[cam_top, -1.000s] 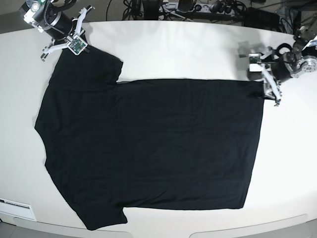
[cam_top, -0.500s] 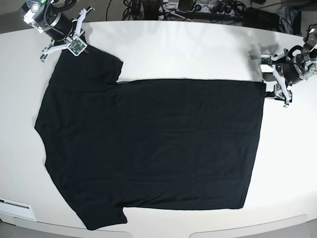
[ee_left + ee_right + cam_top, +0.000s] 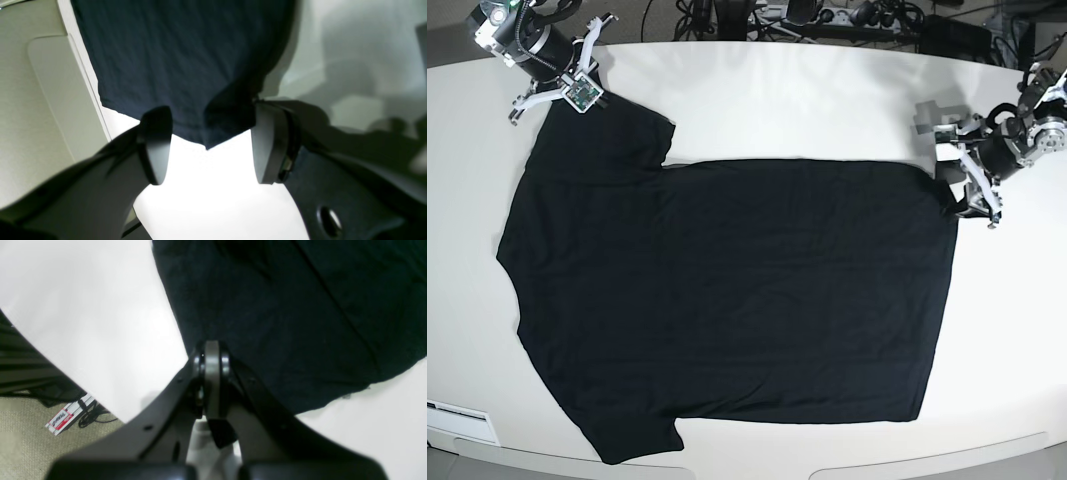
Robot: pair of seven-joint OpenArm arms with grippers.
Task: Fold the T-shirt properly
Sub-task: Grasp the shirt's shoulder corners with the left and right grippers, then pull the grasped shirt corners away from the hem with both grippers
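The T-shirt (image 3: 727, 290) lies spread flat and plain black on the white table (image 3: 807, 100), sleeves to the left and hem to the right. My right gripper (image 3: 592, 98) is at the far sleeve's upper edge. In the right wrist view it (image 3: 211, 356) is shut, with its tips on the edge of the dark cloth (image 3: 283, 323). My left gripper (image 3: 962, 192) is at the hem's far corner. In the left wrist view it (image 3: 210, 146) stands open, with the pointed corner of the T-shirt (image 3: 186, 60) between its pads.
Cables and power strips (image 3: 827, 15) lie beyond the table's far edge. The table's near edge (image 3: 927, 460) runs just below the shirt. Carpeted floor (image 3: 20, 426) shows past the table edge in the right wrist view.
My left gripper swung out to the right, away from the shirt, then came back over the hem's far corner, staying open. The right arm has not moved.
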